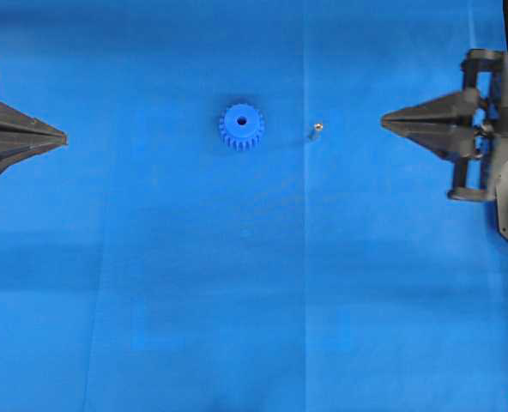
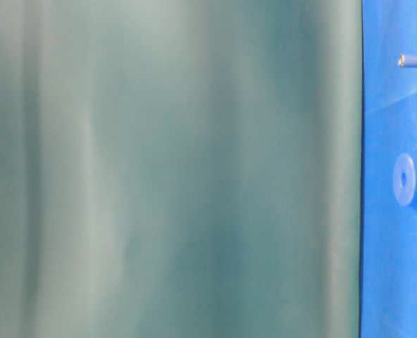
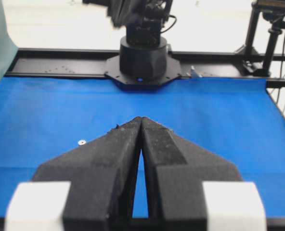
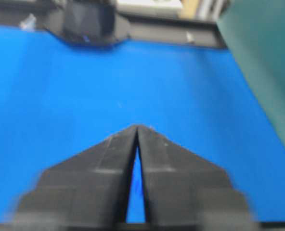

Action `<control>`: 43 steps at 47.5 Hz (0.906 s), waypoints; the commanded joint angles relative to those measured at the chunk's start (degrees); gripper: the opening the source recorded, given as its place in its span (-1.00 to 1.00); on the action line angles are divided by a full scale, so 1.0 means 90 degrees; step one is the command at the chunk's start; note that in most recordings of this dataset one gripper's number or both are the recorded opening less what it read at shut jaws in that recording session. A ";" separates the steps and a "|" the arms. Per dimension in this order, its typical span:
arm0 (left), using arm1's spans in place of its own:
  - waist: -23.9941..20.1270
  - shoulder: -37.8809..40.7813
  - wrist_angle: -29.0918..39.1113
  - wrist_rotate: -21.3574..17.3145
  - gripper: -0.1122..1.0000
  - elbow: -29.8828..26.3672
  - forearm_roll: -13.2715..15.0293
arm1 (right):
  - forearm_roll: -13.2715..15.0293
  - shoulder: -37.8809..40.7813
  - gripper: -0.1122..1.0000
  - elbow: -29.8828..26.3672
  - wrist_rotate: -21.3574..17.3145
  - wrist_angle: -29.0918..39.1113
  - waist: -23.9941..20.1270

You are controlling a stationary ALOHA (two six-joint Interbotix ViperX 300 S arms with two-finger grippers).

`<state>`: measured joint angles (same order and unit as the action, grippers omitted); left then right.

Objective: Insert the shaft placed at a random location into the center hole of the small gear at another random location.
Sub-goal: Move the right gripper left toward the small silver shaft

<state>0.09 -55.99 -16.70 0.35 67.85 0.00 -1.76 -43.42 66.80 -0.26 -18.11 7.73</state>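
Shaft untouched beside the small gear, both tools closed and empty.

The small gear lies flat on the blue worktop, its center hole facing up; the shaft stands on end just right of the gear, apart from it. The right tool waits further right of the gear, tips together and holding nothing; the left tool sits well left of the gear, likewise pinched to a point. The step in hand looks like fetching the shaft: the right tool must part its tips first, come down over the pin squarely, and pinch it high without tipping it, leaving the lower end free for the hole.
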 commanded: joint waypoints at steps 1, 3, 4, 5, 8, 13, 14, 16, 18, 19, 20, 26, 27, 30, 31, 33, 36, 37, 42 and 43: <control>0.0000 0.0020 -0.0029 0.0010 -0.80 -0.0068 -0.0010 | -0.0146 0.0449 -0.51 -0.0039 -0.0010 -0.0273 0.0166; 0.0000 0.0020 -0.0029 0.0010 -0.80 -0.0068 -0.0010 | -0.0205 0.0674 -0.33 -0.0039 -0.0010 -0.0410 0.0244; 0.0000 0.0020 -0.0029 0.0010 -0.80 -0.0059 -0.0020 | -0.0244 0.0801 -0.24 -0.0039 -0.0010 -0.0479 0.0283; 0.0000 0.0020 -0.0029 0.0010 -0.80 -0.0059 -0.0010 | -0.0273 0.0918 -0.13 -0.0029 -0.0010 -0.0547 0.0312; 0.0000 0.0020 -0.0029 0.0010 -0.80 -0.0049 -0.0010 | -0.0312 0.1367 0.24 -0.0039 -0.0010 -0.0791 0.0420; 0.0000 0.0010 -0.0029 0.0010 -0.80 -0.0049 -0.0010 | -0.0361 0.2051 0.67 -0.0088 -0.0010 -0.1152 0.0508; 0.0000 0.0010 -0.0029 0.0010 -0.80 -0.0049 -0.0010 | -0.0381 0.2178 0.66 -0.0107 -0.0010 -0.1230 0.0518; 0.0000 0.0000 -0.0029 0.0010 -0.80 -0.0049 -0.0010 | -0.0420 0.2422 0.57 -0.0137 -0.0010 -0.1357 0.0557; 0.0000 0.0000 -0.0029 0.0010 -0.80 -0.0039 -0.0010 | -0.0469 0.2734 0.51 -0.0176 -0.0010 -0.1504 0.0596; 0.0000 -0.0020 -0.0029 0.0010 -0.80 -0.0039 -0.0010 | -0.0488 0.2852 0.49 -0.0195 -0.0010 -0.1553 0.0615; 0.0000 -0.0020 -0.0029 0.0010 -0.80 -0.0039 -0.0010 | -0.0498 0.2959 0.49 -0.0205 -0.0010 -0.1592 0.0635; 0.0000 -0.0059 -0.0020 0.0010 -0.80 -0.0010 -0.0010 | -0.0596 0.3564 0.51 -0.0273 -0.0010 -0.1934 0.0693; 0.0000 -0.0059 -0.0029 0.0010 -0.80 0.0000 -0.0010 | -0.0615 0.3662 0.51 -0.0283 -0.0010 -0.2012 0.0703; 0.0000 -0.0088 -0.0010 0.0010 -0.80 0.0000 -0.0010 | -0.0723 0.3994 0.51 -0.0283 -0.0010 -0.2275 0.0703; 0.0000 -0.0098 -0.0010 0.0010 -0.80 0.0010 -0.0010 | -0.0762 0.4072 0.51 -0.0283 -0.0010 -0.2334 0.0713; 0.0000 -0.0107 0.0000 0.0010 -0.80 0.0010 -0.0010 | -0.0830 0.4238 0.51 -0.0283 -0.0010 -0.2441 0.0703; 0.0000 -0.0127 0.0020 0.0010 -0.80 0.0010 -0.0010 | -0.0889 0.4463 0.50 -0.0293 -0.0010 -0.2568 0.0703; 0.0000 -0.0137 0.0020 0.0010 -0.80 0.0020 -0.0020 | -0.0898 0.4551 0.50 -0.0293 -0.0010 -0.2607 0.0703; -0.0049 -0.0156 0.0078 0.0010 -0.80 0.0029 -0.0010 | -0.0908 0.4824 0.50 -0.0313 -0.0020 -0.2725 0.0703; -0.0049 -0.0156 0.0088 0.0010 -0.80 0.0029 -0.0010 | -0.0908 0.4854 0.50 -0.0322 -0.0020 -0.2734 0.0703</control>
<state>0.00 -57.48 -15.91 0.44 68.64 0.00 -9.84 -0.35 64.69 -0.35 -41.40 13.97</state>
